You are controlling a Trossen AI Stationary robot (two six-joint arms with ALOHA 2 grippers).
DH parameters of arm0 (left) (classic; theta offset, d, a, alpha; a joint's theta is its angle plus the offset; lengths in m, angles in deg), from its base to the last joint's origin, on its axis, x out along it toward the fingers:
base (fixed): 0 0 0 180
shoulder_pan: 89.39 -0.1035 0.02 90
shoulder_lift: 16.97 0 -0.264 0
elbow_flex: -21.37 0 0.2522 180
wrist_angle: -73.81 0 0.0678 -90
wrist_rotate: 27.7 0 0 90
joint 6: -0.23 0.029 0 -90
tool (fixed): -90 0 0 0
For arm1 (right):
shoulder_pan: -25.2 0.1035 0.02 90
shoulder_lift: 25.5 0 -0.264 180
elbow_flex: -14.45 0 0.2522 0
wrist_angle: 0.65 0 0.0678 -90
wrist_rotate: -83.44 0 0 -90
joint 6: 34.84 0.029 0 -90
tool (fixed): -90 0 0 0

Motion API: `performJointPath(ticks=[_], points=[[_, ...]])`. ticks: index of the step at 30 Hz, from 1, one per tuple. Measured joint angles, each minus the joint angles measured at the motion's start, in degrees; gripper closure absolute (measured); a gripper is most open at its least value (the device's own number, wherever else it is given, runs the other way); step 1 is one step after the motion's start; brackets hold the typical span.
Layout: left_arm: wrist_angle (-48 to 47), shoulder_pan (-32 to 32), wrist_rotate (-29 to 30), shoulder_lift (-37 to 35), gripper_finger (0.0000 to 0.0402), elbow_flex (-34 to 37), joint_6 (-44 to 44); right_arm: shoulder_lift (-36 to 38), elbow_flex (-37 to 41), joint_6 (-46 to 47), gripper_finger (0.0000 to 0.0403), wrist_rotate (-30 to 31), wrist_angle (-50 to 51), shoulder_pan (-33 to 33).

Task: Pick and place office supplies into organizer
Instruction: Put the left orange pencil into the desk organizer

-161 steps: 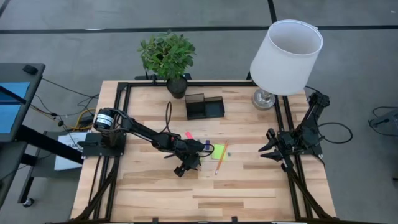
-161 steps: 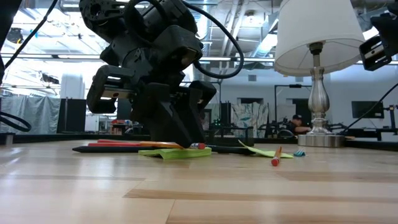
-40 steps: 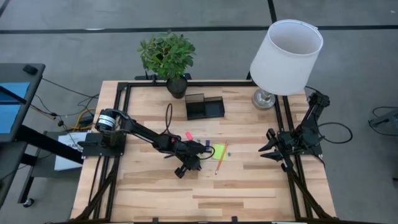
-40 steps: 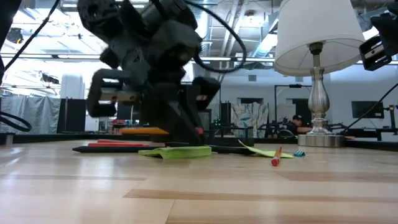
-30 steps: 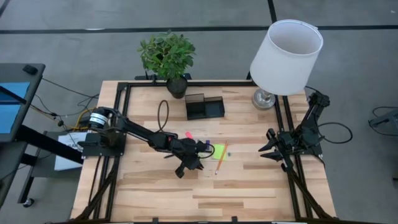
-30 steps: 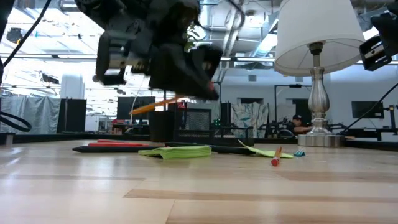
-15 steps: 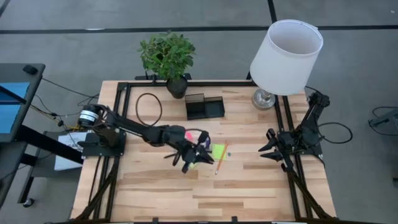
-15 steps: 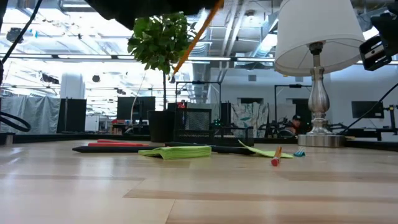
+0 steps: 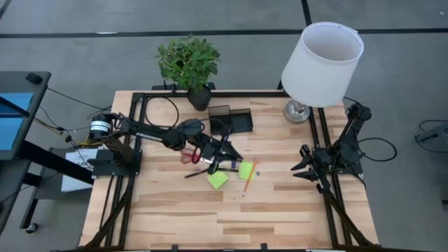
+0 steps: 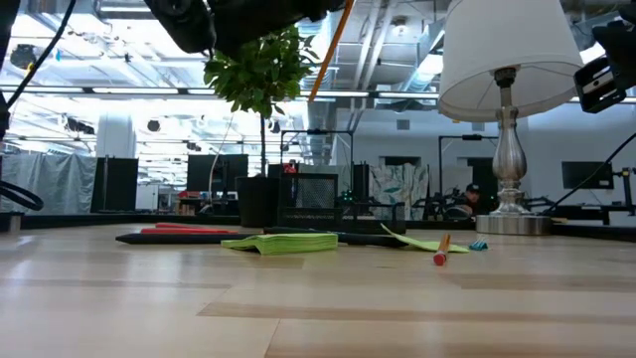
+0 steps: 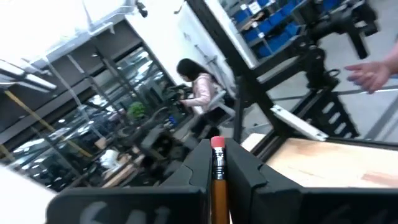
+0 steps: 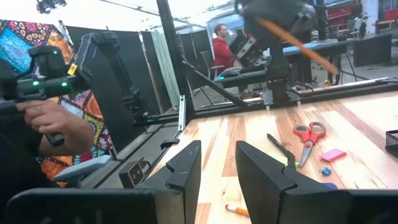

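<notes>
My left gripper (image 9: 222,152) hangs high over the table's middle, shut on an orange pencil (image 10: 328,48); the right wrist view shows that pencil (image 12: 298,43) slanting. Below it lie red-handled scissors (image 9: 187,155), a black pen (image 9: 199,171), two lime-green sticky-note pads (image 9: 218,180) (image 9: 246,170) and another orange pencil (image 9: 248,179), all flat on the wood. The dark organizer (image 9: 229,120) stands toward the far edge. My right gripper (image 9: 308,168) waits open at the table's right side. My left gripper pinches the orange pencil between its two fingers close to the eraser end (image 11: 218,163). The pink eraser (image 11: 217,142) pokes out past the fingertips. The pencil is lifted clear of the table and steeply slanted, its long part (image 10: 320,72) pointing down below the gripper.
A potted plant (image 9: 187,63) stands at the far edge left of the organizer, and a lamp (image 9: 322,63) at the far right corner. A pink piece (image 12: 334,154) and a blue piece (image 12: 324,170) lie near the scissors. People show beyond the table.
My left gripper has risen high off the table and gone toward the far edge and the organizer, carrying the pencil. The pencil has tipped from nearly level to steeply slanted. The scissors, pen and nearer sticky-note pad now show uncovered.
</notes>
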Motion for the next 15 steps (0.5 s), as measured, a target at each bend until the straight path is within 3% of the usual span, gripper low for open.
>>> performJointPath(ticks=[10,15], points=[[3.4,-6.83,-1.05,0.83,0.0393,0.2,-3.4,0.0,0.0,-0.01,0.0305,0.0,-0.02,0.01],[9.39,-10.14,-0.65,4.22,0.0393,0.48,-7.51,0.0,0.02,0.0,0.0305,0.0,0.0,0.0]])
